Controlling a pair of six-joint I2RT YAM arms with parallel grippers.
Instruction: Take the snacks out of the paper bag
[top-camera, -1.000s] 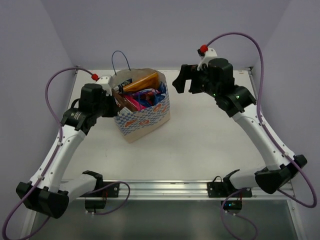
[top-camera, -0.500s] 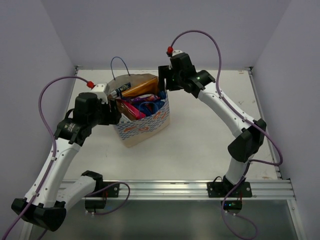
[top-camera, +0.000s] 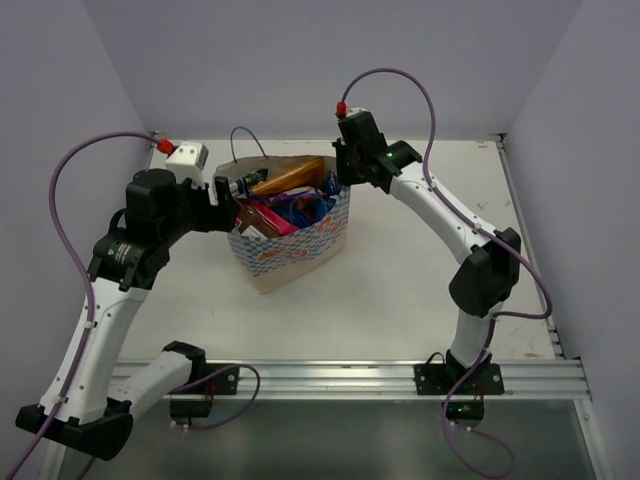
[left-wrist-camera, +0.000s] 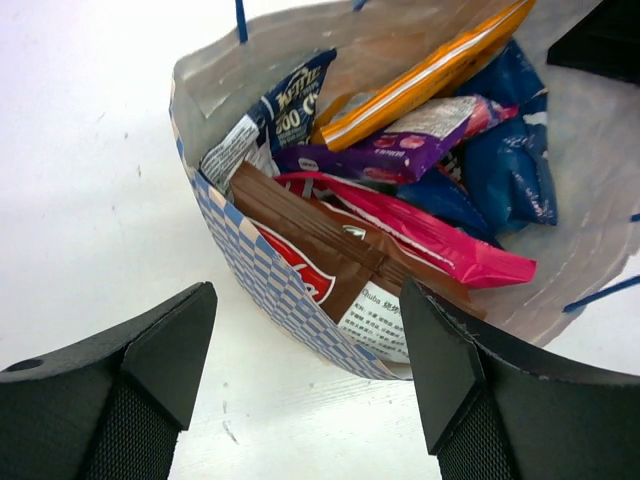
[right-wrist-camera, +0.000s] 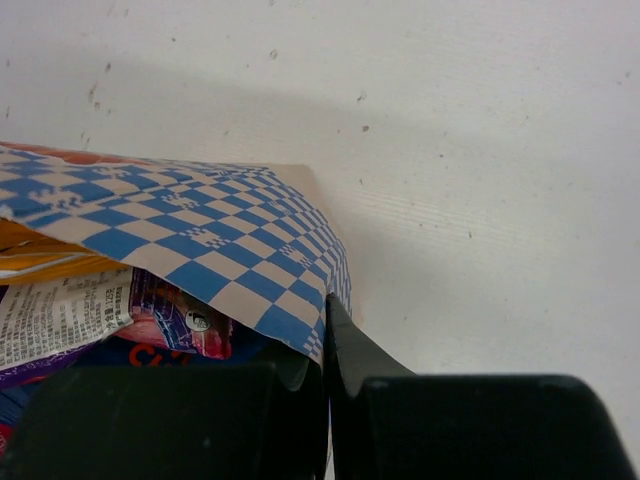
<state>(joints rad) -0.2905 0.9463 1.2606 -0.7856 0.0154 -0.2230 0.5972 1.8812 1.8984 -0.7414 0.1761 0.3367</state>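
On the bench (top-camera: 430, 270) the bag (top-camera: 295, 250) stands upright toward 10 o'clock, snacks (left-wrist-camera: 400, 150) inside. Our right end effector (right-wrist-camera: 322, 345) is pinched shut on its 3 o'clock rim; we judge a tug could tear or tip it. Our left end effector (left-wrist-camera: 305, 300), wide and empty, hovers at 9 o'clock, where the rim or a handle (left-wrist-camera: 241, 20) may snag it.

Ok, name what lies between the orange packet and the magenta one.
A purple packet, inside the paper bag, between the orange packet and the magenta packet; the left wrist view shows it.
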